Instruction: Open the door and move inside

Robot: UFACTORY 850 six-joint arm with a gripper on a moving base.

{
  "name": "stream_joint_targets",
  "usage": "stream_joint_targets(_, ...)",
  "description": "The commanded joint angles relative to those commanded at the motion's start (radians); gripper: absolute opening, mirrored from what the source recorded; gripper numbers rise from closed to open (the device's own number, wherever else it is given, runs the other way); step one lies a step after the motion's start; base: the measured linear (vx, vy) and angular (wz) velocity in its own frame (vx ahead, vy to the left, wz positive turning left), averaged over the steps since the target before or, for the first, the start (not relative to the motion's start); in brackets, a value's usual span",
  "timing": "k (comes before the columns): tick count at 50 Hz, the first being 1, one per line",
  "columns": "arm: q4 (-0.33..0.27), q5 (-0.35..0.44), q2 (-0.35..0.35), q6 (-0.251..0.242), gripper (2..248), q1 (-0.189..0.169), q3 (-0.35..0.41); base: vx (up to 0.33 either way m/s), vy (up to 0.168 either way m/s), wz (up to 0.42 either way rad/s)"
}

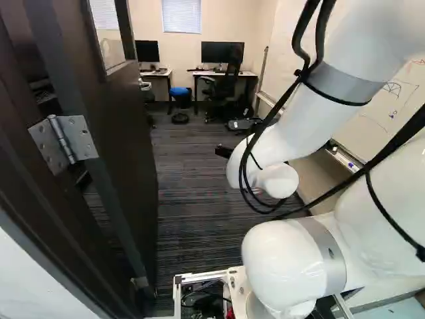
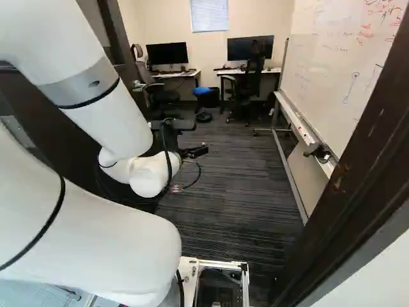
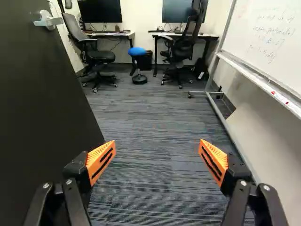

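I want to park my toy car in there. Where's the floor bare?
The carpet is bare between the open door and the rolling whiteboard, up to the blue stool. It's crowded by the far desks, where two office chairs stand.

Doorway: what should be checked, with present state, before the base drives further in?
1. Door open: ok, swung into the room.
2. End effector empty: ok, fingers wide apart.
3. Handle free of the end effector: ok, well beyond the fingers.
4. Route ahead: ok, carpet runs between door and whiteboard towards the desks.
5. Arm clearance past the door: cannot tell.
6. Base clearance from the frame: cannot tell.
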Motion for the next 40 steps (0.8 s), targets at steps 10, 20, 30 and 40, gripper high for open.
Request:
stream_joint_targets(10, 0.000, 0.000, 0.000, 0.000, 247, 0.000, 0.000, 0.155, -0.026, 0.001)
stream_joint_targets(20, 0.000, 0.000, 0.000, 0.000, 247, 0.000, 0.000, 0.191, -0.031, -0.020)
stream_joint_targets(30, 0.000, 0.000, 0.000, 0.000, 247, 0.000, 0.000, 0.136, -0.026, 0.010)
stream_joint_targets(40, 0.000, 0.000, 0.000, 0.000, 247, 0.000, 0.000, 0.186, -0.027, -0.005)
